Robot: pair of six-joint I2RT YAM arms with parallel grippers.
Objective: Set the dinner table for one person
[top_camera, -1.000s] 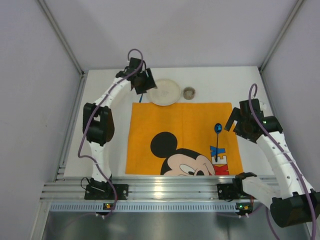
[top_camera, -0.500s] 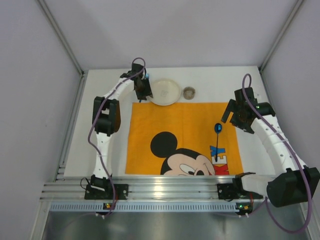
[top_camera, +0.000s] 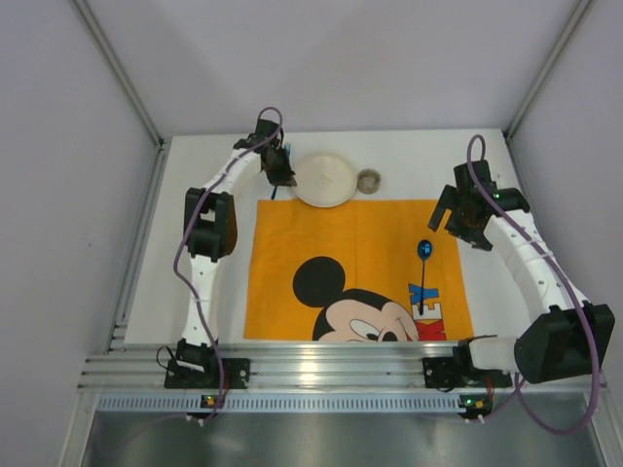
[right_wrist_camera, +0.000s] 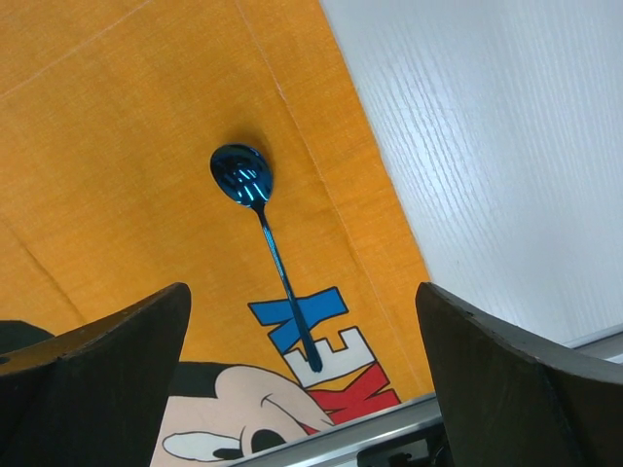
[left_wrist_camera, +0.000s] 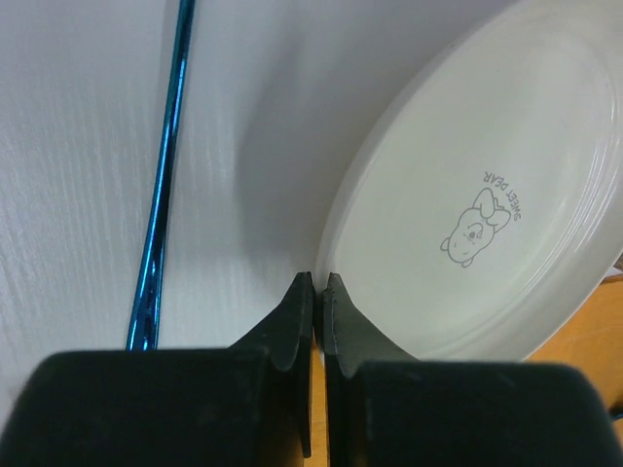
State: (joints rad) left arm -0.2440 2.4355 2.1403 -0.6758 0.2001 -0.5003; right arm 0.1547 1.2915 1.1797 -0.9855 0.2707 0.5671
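Left gripper point(left_wrist_camera: 314, 280): clenched at the plate point(left_wrist_camera: 487, 195) rim, by the dinner table point(top_camera: 458, 165) far edge; hold unclear.
Right gripper point(top_camera: 462, 218): spread wide, empty.
Risk: a shallow pinch could slip, tipping the plate.

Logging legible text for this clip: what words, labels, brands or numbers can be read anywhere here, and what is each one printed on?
"SWEET DEAR": small grey print beside a cartoon figure, inside the white plate.
"KEY": large coloured letters on the orange mat, next to the handle of the blue spoon; any further letters are cut off at the near edge.
No other text, numbers or brand marks can be read.
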